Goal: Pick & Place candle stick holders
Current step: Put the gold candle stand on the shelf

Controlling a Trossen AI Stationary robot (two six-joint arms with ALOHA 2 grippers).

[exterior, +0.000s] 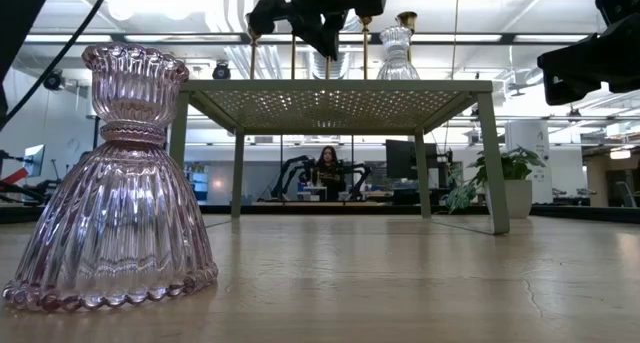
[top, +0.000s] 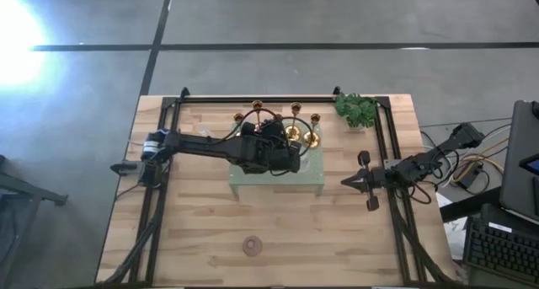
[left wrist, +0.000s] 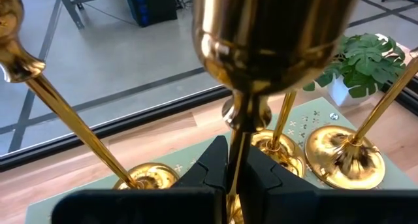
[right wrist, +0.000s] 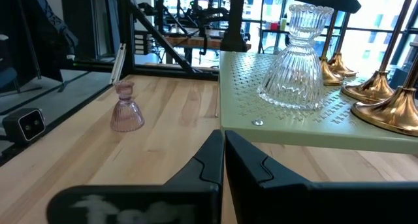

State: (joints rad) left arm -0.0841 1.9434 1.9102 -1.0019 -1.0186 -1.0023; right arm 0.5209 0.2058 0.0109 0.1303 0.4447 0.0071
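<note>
Looks mostly done to me: the left gripper (left wrist: 236, 178) is pinching a gold holder (left wrist: 261, 48) by its stem over the green tray (top: 313, 186), joining the others, while the pink glass holder (top: 252, 245) is sitting alone on the table (top: 194, 238) and the right gripper (top: 347, 181) is idling shut, empty.

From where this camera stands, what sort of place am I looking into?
Probably a robotics lab or workshop in an open industrial hall. Behind the pale green perforated tray, more dark robot arms stand at a far bench where a person sits, exposed silver ducts run overhead, and the floor is bare grey concrete.
</note>
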